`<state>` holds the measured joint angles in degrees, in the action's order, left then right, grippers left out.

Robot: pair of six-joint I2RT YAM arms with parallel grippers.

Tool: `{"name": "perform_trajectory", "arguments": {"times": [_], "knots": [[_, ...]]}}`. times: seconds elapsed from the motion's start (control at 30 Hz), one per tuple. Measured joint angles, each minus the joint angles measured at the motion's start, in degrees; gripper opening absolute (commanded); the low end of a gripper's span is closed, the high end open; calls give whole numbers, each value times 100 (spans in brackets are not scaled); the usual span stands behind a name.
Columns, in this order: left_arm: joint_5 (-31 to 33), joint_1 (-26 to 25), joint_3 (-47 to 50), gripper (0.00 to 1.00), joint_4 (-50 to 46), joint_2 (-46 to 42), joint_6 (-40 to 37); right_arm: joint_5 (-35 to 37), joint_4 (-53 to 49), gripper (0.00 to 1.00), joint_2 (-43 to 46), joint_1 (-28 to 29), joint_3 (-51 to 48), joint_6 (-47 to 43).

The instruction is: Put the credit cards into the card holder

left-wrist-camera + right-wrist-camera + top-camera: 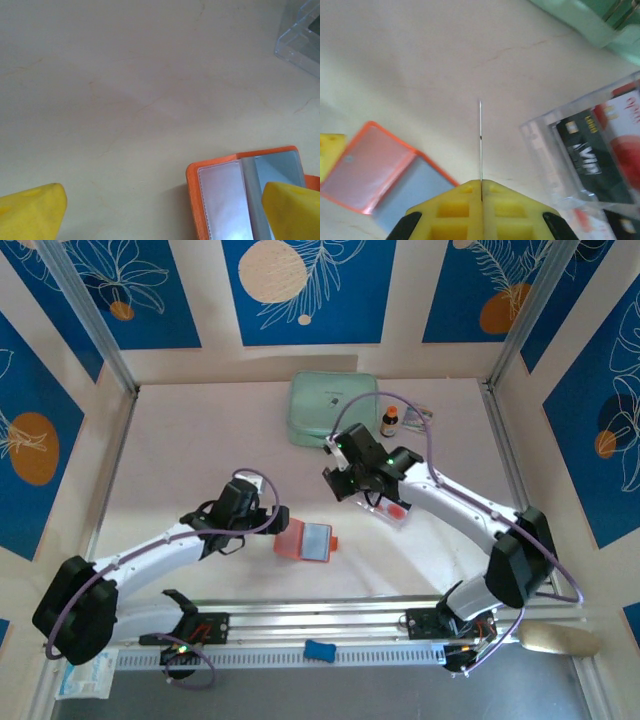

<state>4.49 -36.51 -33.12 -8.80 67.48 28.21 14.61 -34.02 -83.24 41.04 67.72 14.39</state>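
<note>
The orange card holder (305, 540) lies open on the table, its greyish clear pockets facing up (235, 195) (380, 175). My left gripper (162, 215) is open just left of it, and one yellow finger (292, 210) sits at the holder's left edge. My right gripper (481, 182) is shut on a thin credit card (480, 140), seen edge-on and sticking straight out from the fingertips, above bare table between the holder and the clear tray (545, 150). More credit cards lie in that tray: a dark one (587, 160) and a pale one with red marks (625, 130).
A mint-green zip case (333, 410) lies at the back, with a small brown bottle (389, 421) beside it. The clear tray (390, 508) sits under the right arm. A small blue object (320, 650) rests on the front rail. Walls enclose the table.
</note>
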Motion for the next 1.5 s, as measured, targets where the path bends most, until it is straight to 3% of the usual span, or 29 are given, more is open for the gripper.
{"name": "perform_trajectory", "arguments": {"times": [0.33,0.53,0.83,1.5], "knots": [[380,-533,-92,100,-461,181,-273,-848,2400,0,1412,50,-2688,2957],[671,-647,-66,100,-643,326,-260,-824,3611,0,1563,420,-3654,3982],[883,-684,140,100,-750,326,9,-518,4900,0,1213,872,-4026,4636],[1064,-767,227,100,-887,516,680,-227,6059,0,173,1165,-4052,4975]]}}
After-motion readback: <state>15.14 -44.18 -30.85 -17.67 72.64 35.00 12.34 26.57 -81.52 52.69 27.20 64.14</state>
